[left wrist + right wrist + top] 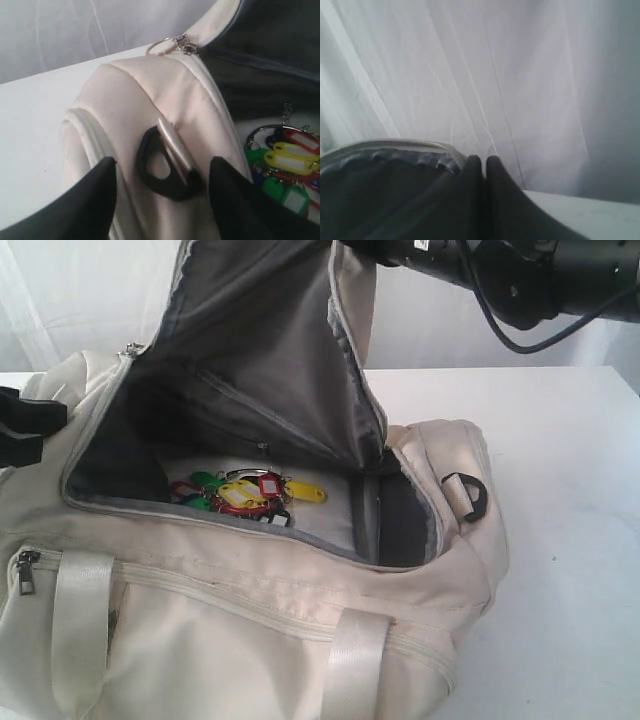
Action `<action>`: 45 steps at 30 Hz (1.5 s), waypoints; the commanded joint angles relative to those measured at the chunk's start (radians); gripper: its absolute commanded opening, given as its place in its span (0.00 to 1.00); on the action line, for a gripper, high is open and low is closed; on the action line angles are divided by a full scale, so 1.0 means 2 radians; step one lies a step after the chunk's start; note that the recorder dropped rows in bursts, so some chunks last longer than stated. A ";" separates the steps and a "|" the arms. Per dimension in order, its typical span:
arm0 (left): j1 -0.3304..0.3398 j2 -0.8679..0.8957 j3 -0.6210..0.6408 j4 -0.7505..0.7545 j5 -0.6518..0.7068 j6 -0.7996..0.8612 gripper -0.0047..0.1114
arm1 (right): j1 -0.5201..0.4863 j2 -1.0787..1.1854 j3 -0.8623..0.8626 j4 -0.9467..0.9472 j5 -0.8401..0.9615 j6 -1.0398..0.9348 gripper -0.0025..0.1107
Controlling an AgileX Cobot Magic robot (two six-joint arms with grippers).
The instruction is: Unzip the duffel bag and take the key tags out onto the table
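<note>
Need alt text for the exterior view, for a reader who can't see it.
A cream bag lies unzipped on a white table, its flap lifted upright to show colourful key tags on the grey lining inside. A black right arm reaches in above the flap, and the open left gripper sits at the bag's left end.

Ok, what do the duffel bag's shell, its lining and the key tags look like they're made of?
Duffel bag shell: cream woven fabric with a matte finish, probably canvas or nylon; it creases softly. Lining: thin grey synthetic cloth with a slight sheen. Key tags: glossy coloured plastic with pale inserts, on shiny metal rings.
</note>
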 commanded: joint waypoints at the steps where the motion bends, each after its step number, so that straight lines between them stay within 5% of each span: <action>1: -0.001 -0.001 0.007 0.005 0.001 -0.004 0.55 | -0.022 0.023 -0.008 0.001 -0.013 0.103 0.02; 7: -0.001 -0.001 0.007 0.005 0.001 -0.004 0.55 | -0.029 0.074 -0.009 0.001 -0.023 0.187 0.08; 14: -0.001 -0.001 0.007 0.005 0.002 -0.004 0.55 | -0.042 0.118 -0.009 0.001 -0.022 0.272 0.42; 18: -0.001 -0.001 0.007 0.005 0.004 -0.004 0.55 | -0.060 0.118 -0.009 0.000 0.045 0.285 0.50; 25: -0.001 -0.001 0.007 0.005 0.010 -0.004 0.55 | -0.067 0.080 -0.009 -0.103 0.060 0.205 0.47; 30: -0.001 -0.001 0.007 0.005 0.010 -0.004 0.55 | -0.064 0.020 -0.009 -0.140 0.024 0.206 0.26; 33: -0.001 -0.001 0.007 0.005 0.017 -0.004 0.55 | -0.049 -0.023 -0.004 -0.247 0.024 0.210 0.10; 36: -0.001 -0.001 0.007 0.005 0.025 -0.004 0.55 | -0.027 -0.061 0.016 -0.372 0.000 0.277 0.02; 41: -0.001 -0.001 0.007 0.005 0.030 -0.004 0.55 | -0.009 -0.075 0.039 -0.682 -0.193 0.493 0.02; 45: -0.001 -0.001 0.007 0.005 0.030 -0.004 0.55 | -0.005 -0.043 0.069 -0.690 -0.219 0.564 0.02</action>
